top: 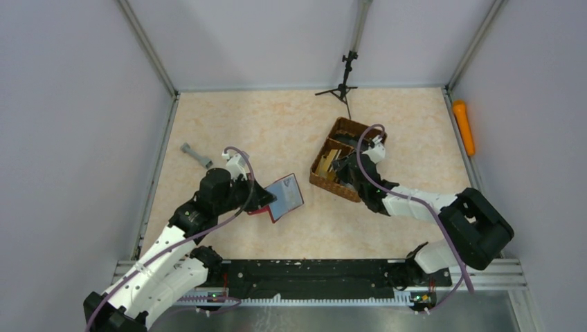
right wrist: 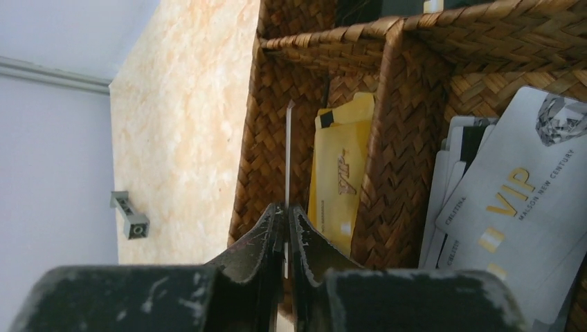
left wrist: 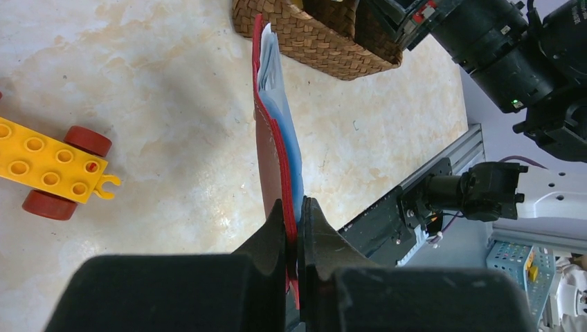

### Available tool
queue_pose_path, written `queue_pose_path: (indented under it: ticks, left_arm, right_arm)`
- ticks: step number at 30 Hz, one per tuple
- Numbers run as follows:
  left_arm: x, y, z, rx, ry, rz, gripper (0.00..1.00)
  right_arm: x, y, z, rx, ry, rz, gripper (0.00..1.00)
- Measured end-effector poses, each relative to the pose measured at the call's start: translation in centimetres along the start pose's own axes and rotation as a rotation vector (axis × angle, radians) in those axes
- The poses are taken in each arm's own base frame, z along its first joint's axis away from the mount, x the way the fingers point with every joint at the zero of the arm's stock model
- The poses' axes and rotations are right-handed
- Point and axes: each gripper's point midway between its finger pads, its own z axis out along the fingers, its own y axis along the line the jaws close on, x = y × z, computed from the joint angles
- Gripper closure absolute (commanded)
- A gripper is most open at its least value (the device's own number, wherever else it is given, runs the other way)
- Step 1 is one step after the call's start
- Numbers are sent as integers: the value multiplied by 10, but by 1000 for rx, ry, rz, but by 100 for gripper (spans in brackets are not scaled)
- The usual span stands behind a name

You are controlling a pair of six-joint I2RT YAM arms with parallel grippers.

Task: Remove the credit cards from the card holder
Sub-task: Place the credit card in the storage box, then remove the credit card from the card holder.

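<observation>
The dark red card holder [top: 286,196] hangs open left of the basket, its pale blue lining up. My left gripper [top: 266,205] is shut on its near edge. In the left wrist view the card holder [left wrist: 275,138] stands edge-on between the jaws of that gripper [left wrist: 296,221]. My right gripper [right wrist: 286,211] is shut on a thin credit card [right wrist: 287,152], seen edge-on over a compartment of the wicker basket [right wrist: 394,131]. A gold card [right wrist: 342,173] lies in that compartment. Several silver cards [right wrist: 512,200] fill the one beside it. From above, the right gripper [top: 341,166] sits over the basket [top: 339,192].
A yellow toy block with red wheels [left wrist: 55,169] lies left of the card holder. A grey toy piece [top: 197,155] rests at the left of the table, also seen as a grey piece [right wrist: 129,216]. An orange object [top: 464,126] lies past the right rail. A small tripod [top: 344,86] stands at the back.
</observation>
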Motion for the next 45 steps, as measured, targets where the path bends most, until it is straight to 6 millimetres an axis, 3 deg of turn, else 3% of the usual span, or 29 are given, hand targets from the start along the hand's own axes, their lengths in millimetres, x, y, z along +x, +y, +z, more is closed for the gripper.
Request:
queue_pose_path:
  ticks: [1,7,11,17,23,28,31,39,45]
  left_arm:
    - [0,0,0,2,1,0,100]
    - [1,-2,0,9,5,-1,100]
    - [1,-11,-3,55,10,-4,100]
    - [-3,-33,-7,159,9,-7,100]
    - [-7,-61,-12,309,1,-23,100]
    - [-7,-83,-17,459,1,-56,100]
    - [-7,-95,-20,534,18,-81,100]
    - [-6,-117,-29,658,81,-95,100]
    - [-5,-125,-37,708,100,-82,99]
  right_arm:
    - [0,-1,2,1,-2,2,75]
    - [-8,7,7,-44,-15,13,68]
    - [-10,18,-4,-94,16,-42,42]
    - [-23,57,-53,-270,78,-152,7]
    - [-25,85,-116,-486,158,-236,6]
    - [0,74,-161,-642,267,-241,5]
    - [16,64,-180,-705,342,-225,8]
    - [23,73,-205,-837,397,-187,43]
    - [24,78,-212,-885,415,-129,83]
